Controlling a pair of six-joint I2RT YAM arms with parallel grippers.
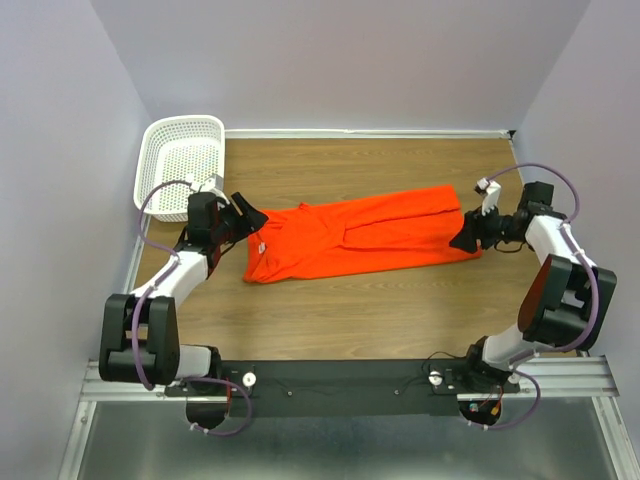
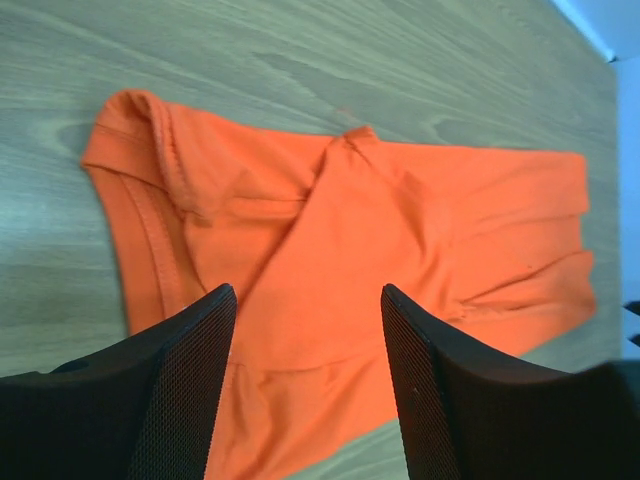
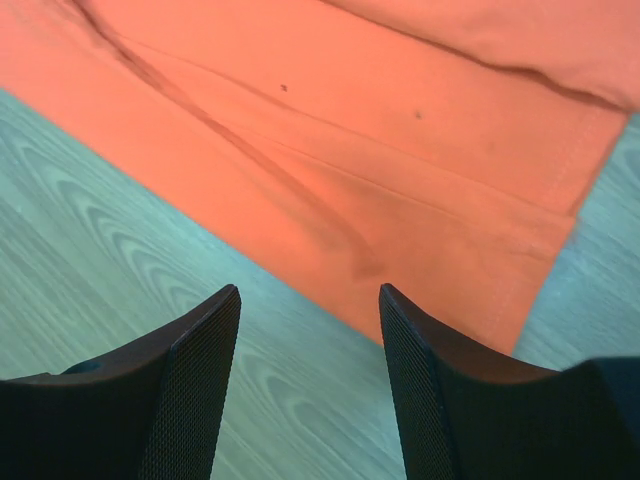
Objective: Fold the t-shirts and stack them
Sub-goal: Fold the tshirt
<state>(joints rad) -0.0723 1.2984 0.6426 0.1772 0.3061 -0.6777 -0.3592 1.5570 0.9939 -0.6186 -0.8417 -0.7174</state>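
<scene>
One orange-red t-shirt [image 1: 360, 238] lies flat on the wooden table, folded lengthwise into a long strip running left to right. My left gripper [image 1: 246, 216] is open and empty just above the strip's left end, where the collar and a folded sleeve show in the left wrist view [image 2: 330, 240]. My right gripper [image 1: 467, 240] is open and empty at the strip's right end, over the cloth beside the hem corner [image 3: 420, 190].
A white plastic mesh basket [image 1: 182, 160] stands at the back left corner of the table [image 1: 380, 310], close behind my left arm. Grey walls enclose the table on three sides.
</scene>
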